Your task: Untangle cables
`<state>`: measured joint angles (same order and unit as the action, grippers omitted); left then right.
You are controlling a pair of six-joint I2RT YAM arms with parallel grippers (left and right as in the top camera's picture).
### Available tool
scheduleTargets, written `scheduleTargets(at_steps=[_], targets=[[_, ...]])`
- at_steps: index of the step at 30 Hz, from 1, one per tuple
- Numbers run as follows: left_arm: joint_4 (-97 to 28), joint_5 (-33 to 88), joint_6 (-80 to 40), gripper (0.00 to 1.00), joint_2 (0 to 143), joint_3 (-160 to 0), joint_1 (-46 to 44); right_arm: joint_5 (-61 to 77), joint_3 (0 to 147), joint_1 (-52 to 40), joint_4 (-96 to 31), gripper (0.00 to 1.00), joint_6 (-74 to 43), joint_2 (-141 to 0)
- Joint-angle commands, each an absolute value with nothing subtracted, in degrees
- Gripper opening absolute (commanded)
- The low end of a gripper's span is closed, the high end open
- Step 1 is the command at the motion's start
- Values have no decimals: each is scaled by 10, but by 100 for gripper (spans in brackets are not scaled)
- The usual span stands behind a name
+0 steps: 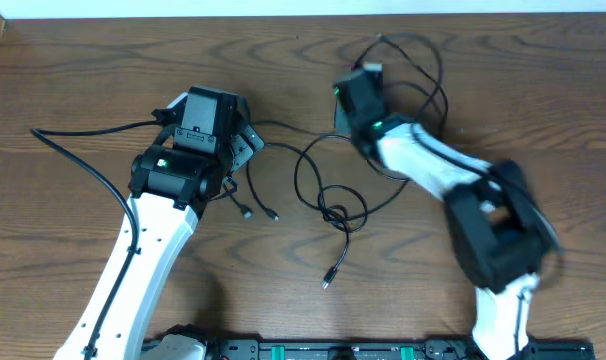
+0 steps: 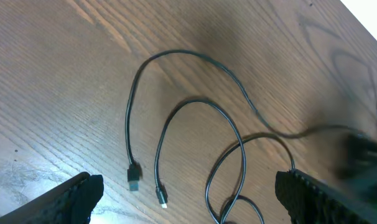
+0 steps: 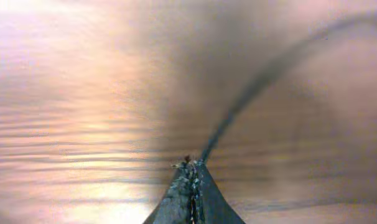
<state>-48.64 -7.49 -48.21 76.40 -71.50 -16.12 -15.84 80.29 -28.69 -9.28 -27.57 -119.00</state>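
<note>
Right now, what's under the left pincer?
Black cables loop on the wooden table, with two plug ends lying below the open left pincer. From overhead, the pincer itself hides part of them.

Thin black cables [image 1: 333, 213] sprawled flat in loose overlapping loops; plug ends [image 2: 134, 175] free.
</note>
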Motion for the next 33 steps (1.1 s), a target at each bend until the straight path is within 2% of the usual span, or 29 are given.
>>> scheduleTargets(at_steps=[1,6,10,12,15,19,22,27,30,33], targets=[[-488,-75,-481,94,767,-724,-158,-103,810,-253,-106,1,-153,-1013],[-488,-75,-481,94,767,-724,-158,-103,810,-215,-175,1,-137,-888],[-488,-75,-481,94,767,-724,-158,-103,809,-186,-284,2,-263,-858],[-488,-75,-481,94,767,-724,-158,-104,806,-180,-325,19,-303,-869],[-488,-75,-482,94,767,-724,-158,-116,804,-180,-344,54,-295,-902],[-488,-75,-481,94,767,-724,-158,-119,804,-177,-336,75,-287,-955],[-488,-75,-481,94,767,-724,-158,-100,804,-164,-327,86,-215,-993],[-488,-75,-481,94,767,-724,-158,-3,804,-109,-299,95,-94,-1067],[-488,-75,-481,94,767,-724,-158,101,804,-77,-272,90,-24,-1115],[-488,-75,-481,94,767,-724,-158,150,804,-57,-244,88,-15,-1149]])
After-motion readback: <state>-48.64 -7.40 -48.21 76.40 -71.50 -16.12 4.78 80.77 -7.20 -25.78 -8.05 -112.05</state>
